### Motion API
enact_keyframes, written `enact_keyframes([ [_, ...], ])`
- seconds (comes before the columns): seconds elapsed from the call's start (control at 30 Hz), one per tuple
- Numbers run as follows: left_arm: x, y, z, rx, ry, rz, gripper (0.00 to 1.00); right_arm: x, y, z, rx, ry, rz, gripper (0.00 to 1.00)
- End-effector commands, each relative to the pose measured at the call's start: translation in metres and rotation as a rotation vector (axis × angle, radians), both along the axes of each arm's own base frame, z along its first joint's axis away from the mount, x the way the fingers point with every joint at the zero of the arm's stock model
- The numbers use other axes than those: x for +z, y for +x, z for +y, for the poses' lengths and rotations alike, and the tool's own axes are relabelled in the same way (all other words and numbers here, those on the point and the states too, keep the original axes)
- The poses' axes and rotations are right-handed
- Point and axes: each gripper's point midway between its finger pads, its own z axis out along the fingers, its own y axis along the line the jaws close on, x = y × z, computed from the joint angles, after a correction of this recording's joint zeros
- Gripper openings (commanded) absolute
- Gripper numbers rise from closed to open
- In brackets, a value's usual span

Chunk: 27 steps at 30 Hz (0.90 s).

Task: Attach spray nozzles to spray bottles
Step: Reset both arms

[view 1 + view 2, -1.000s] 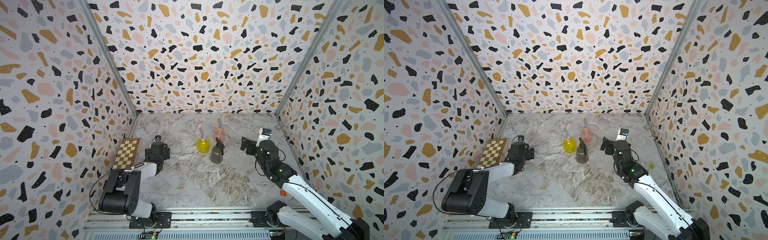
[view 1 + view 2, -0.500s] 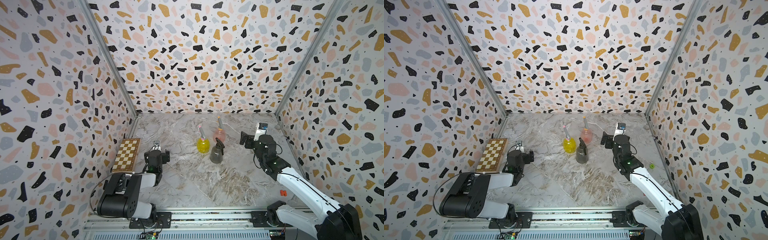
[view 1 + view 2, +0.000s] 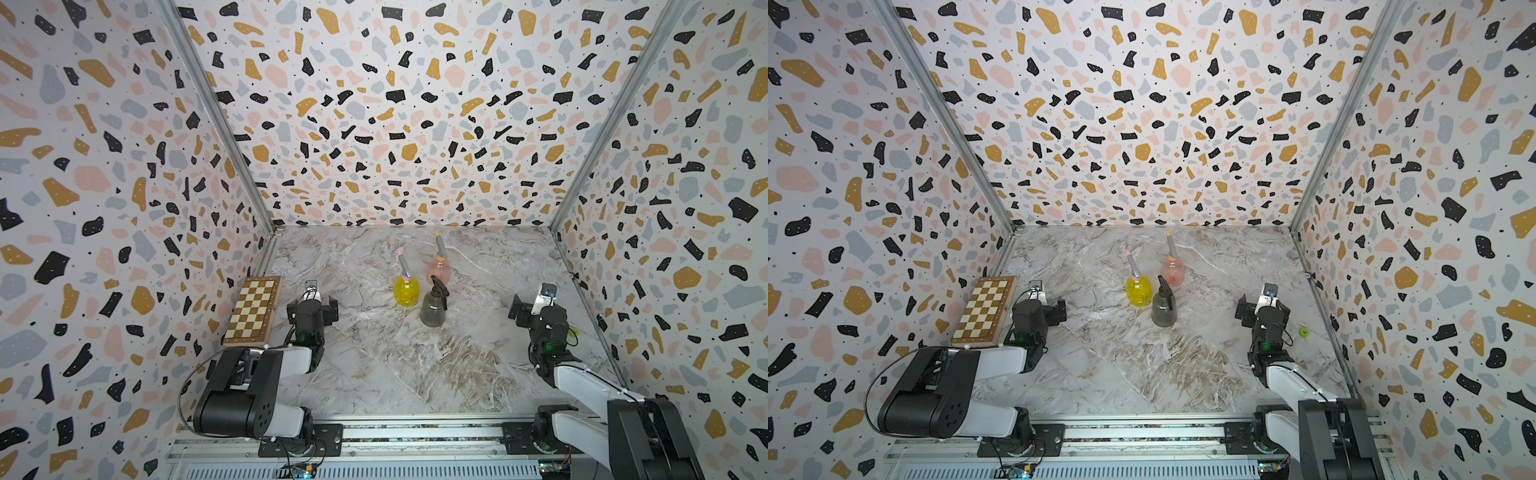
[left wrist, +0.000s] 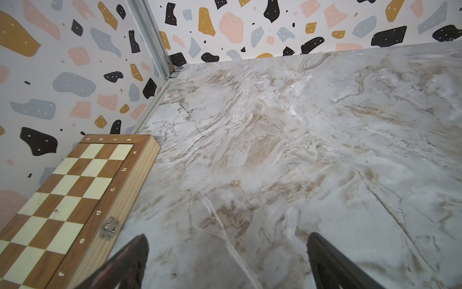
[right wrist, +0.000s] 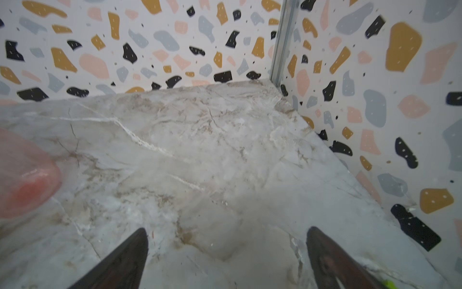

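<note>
Since every sprayer head already sits in a bottle neck, I'd judge the job is about finished, which would explain why the left arm holds still at its side and the right one is drawing back, well apart from the cluster. The yellow bottle (image 3: 406,291) carries the grey nozzle with the pink tip (image 3: 403,266). Just behind it, the pale pink bottle (image 3: 439,271) carries the grey nozzle with the orange tip (image 3: 439,246). The smoky grey bottle (image 3: 432,313) in front wears the black nozzle (image 3: 439,287). All three stand close together mid-table.

The left gripper (image 4: 226,240) has its jaws spread over bare marble tabletop (image 4: 275,150), beside the closed wooden chessboard box (image 4: 75,190). The right gripper (image 5: 226,235) is likewise spread and empty.

From here I can't tell whether the collars are screwed tight or merely resting. The two grey heads lean, the dip tubes are lost inside the tinted plastic, and the right wrist camera catches only a blurred edge of the pink bottle. A small green thing (image 3: 1304,331) by the right wall is too tiny to name.
</note>
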Motion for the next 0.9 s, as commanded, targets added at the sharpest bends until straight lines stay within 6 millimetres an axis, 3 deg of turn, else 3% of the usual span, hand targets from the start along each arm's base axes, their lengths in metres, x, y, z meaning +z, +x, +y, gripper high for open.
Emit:
enact_keyframes([
  [0.0,0.014,0.004,0.0,0.009,-0.01,-0.058,0.99,0.027,0.021,0.011,0.077,-0.025,-0.122,1.0],
  [0.27,0.015,0.004,0.0,0.009,-0.01,-0.059,0.99,0.005,0.042,0.025,0.146,-0.038,-0.087,1.0],
  [0.37,0.014,0.004,0.001,0.01,-0.01,-0.057,0.99,-0.002,0.047,0.039,0.201,-0.072,-0.063,1.0],
  [0.5,0.014,0.004,0.001,0.01,-0.01,-0.058,0.99,0.0,0.043,0.038,0.198,-0.071,-0.079,1.0],
  [0.6,0.014,0.004,0.0,0.009,-0.009,-0.056,0.99,0.005,0.02,0.024,0.114,-0.071,-0.189,1.0],
  [0.67,0.014,0.004,0.001,0.01,-0.01,-0.057,0.99,-0.001,0.028,0.025,0.112,-0.064,-0.133,1.0],
  [0.87,0.014,0.004,0.0,0.009,-0.01,-0.057,0.99,0.001,0.026,0.022,0.105,-0.061,-0.148,1.0],
])
